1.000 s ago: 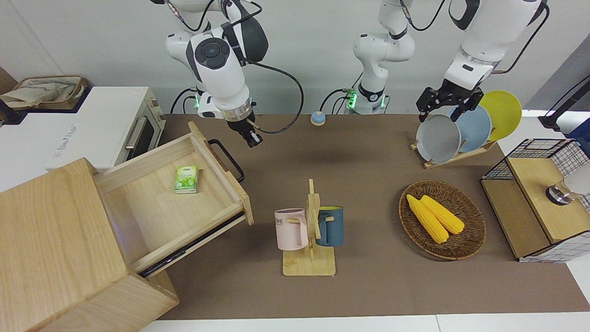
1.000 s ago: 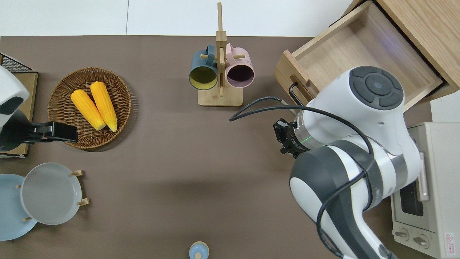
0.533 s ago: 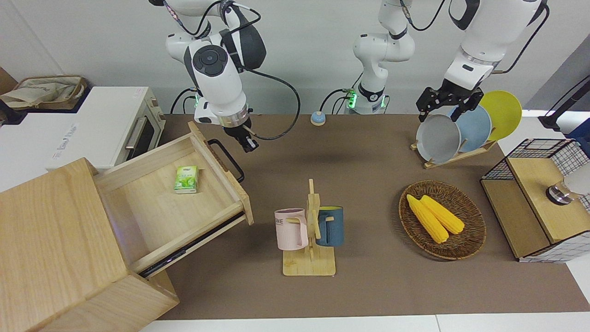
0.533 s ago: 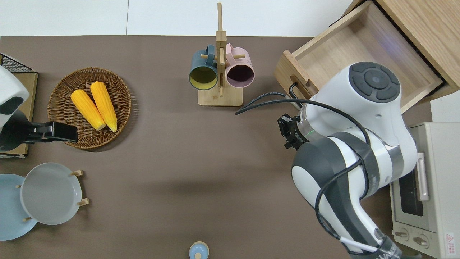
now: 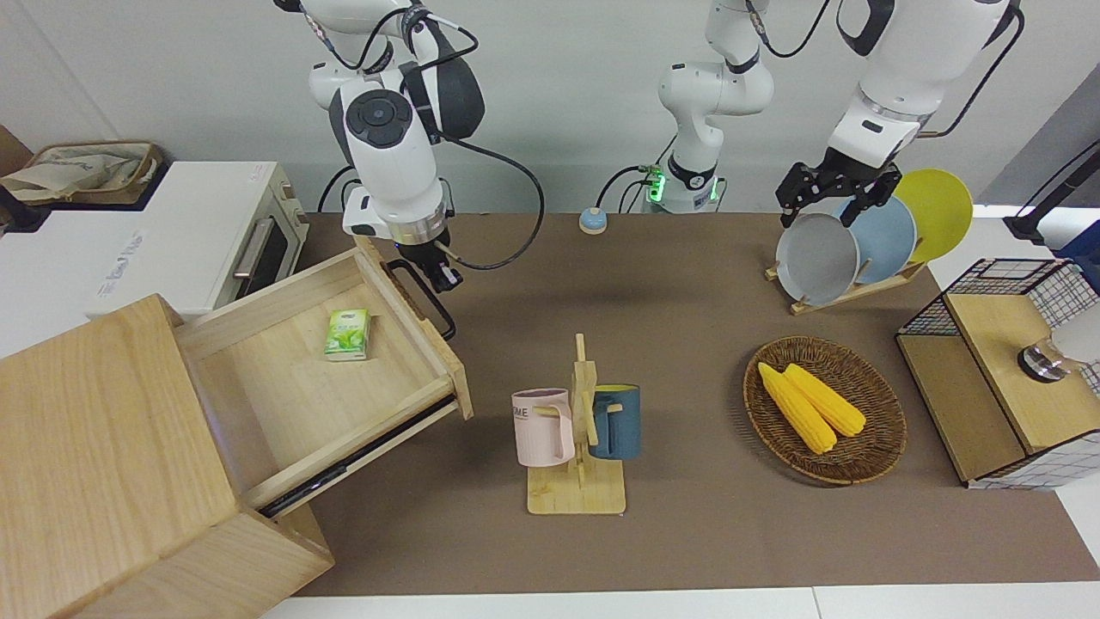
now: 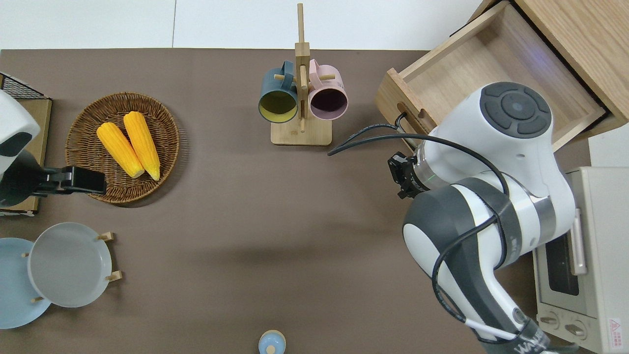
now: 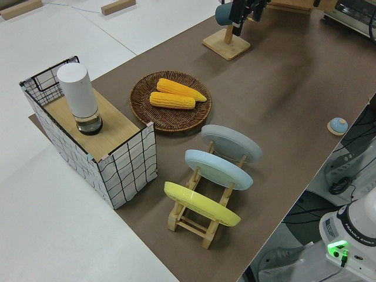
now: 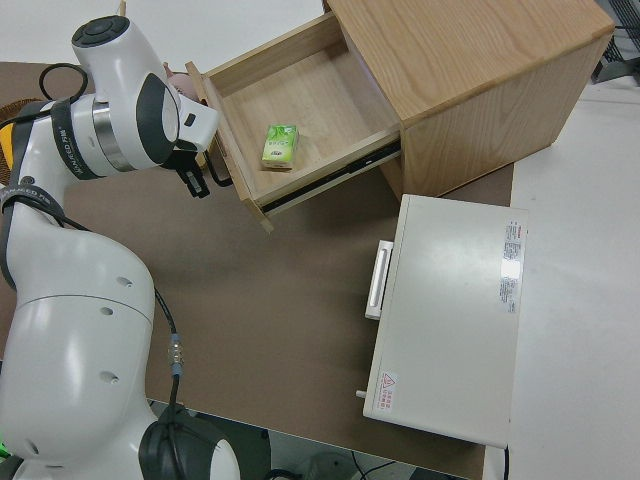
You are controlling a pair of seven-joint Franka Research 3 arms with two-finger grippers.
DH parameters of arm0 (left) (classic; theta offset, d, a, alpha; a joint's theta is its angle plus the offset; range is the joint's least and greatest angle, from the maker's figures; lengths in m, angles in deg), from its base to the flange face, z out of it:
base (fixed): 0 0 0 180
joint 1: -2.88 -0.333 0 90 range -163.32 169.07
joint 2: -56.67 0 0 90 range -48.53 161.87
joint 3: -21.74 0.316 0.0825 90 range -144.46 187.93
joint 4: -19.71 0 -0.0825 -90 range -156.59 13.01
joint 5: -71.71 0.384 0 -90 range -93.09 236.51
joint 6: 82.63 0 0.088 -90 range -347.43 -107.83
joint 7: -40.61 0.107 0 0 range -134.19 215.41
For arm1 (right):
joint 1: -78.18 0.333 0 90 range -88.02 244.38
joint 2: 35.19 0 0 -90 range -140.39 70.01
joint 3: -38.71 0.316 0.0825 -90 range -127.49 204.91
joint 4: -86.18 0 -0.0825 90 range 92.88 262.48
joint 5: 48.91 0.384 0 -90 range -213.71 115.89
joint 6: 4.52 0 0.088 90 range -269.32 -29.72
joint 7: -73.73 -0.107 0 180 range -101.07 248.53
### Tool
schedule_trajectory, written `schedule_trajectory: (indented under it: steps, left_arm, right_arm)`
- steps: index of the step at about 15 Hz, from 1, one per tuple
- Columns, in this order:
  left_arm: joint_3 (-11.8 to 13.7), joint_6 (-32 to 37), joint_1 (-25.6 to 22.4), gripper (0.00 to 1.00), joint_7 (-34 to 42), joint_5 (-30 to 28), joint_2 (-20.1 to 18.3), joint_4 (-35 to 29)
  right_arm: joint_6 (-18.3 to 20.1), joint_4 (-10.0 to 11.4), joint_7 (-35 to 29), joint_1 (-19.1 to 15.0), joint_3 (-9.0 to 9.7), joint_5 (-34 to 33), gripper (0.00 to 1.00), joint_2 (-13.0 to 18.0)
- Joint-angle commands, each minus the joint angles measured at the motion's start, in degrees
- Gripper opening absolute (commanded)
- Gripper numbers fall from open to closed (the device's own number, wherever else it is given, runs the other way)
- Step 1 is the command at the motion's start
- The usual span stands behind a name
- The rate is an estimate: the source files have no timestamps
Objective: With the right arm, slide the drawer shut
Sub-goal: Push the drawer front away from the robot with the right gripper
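The drawer point(image 5: 326, 370) stands pulled well out of the big pale-wood box point(image 5: 103, 464) at the right arm's end of the table point(image 5: 687, 533), its front angled toward the mug rack point(image 5: 577, 447). A small green carton point(image 5: 347, 334) lies on the drawer floor. The right gripper point(image 5: 445, 277) hangs just beside the black bar handle point(image 5: 423, 297) (whether it touches the bar I cannot tell), and whether its fingers are apart or together I cannot tell either. The white toaster oven point(image 5: 172, 236) sits nearer to the robots than the box. 2 corn cobs point(image 5: 809, 404) rest in a wicker basket point(image 5: 876, 447). The left arm is parked.
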Motion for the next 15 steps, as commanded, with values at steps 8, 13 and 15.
schedule_trajectory:
  steps: [8,13,15]
  left_arm:
    - [0.21,0.82,0.21,1.0,0.08,0.73,-0.48,0.12]
    - [0.21,0.82,0.21,1.0,0.08,0.73,-0.48,0.21]
    - [0.12,0.82,0.21,1.0,0.08,0.73,-0.48,0.12]
  right_arm:
    - [1.17,-5.27,4.58,-1.04,-3.54,-1.14,0.0,-3.4]
    - [1.96,-6.76,8.09,-1.57,-7.14,-0.44,0.0,-4.72]
    - [2.05,-6.94,10.72,-1.66,-8.72,-0.35,0.0,-4.81]
